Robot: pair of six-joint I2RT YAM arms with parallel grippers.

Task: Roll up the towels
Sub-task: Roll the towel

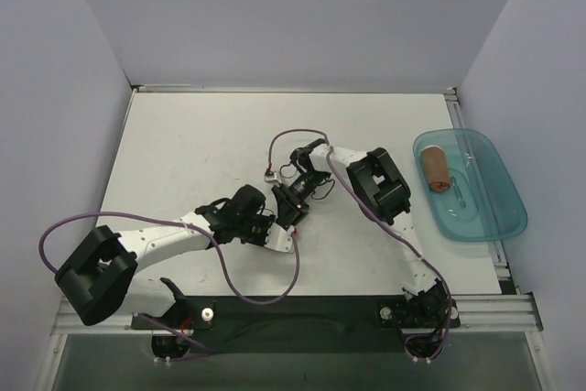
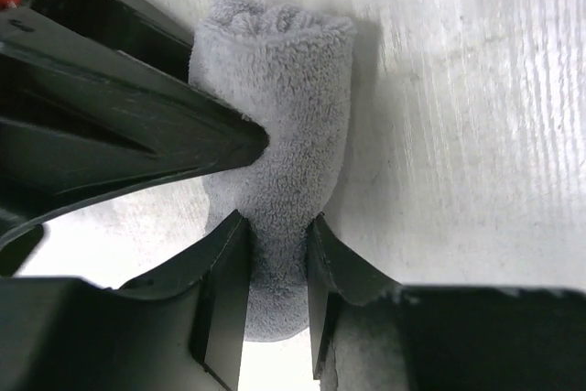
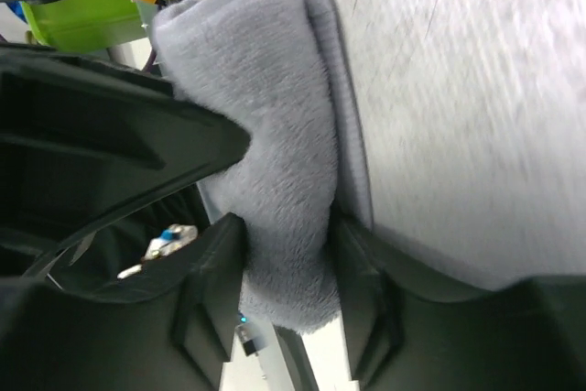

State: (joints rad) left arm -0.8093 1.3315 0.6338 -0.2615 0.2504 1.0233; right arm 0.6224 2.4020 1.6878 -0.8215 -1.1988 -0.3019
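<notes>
The left tool [image 2: 275,267] and right tool [image 3: 288,235] are both clasping the rolled grey towel [image 2: 284,70] on the white counter [image 1: 201,153] between pale walls [image 1: 302,16].

I have two arms built alike, left arm [image 1: 169,237] and right arm [image 1: 414,249]: slim white links joined by chunky black housings with squared, boxy shapes, each ending in a black base [image 1: 417,313]. A thin purple cable [image 1: 57,231] hangs off each arm in loose loops, running from the base up toward the wrist. My left gripper [image 2: 277,222] and right gripper [image 3: 288,219] are matte black plastic, with flat-sided fingers, sharp angular edges and blunt tips.
</notes>
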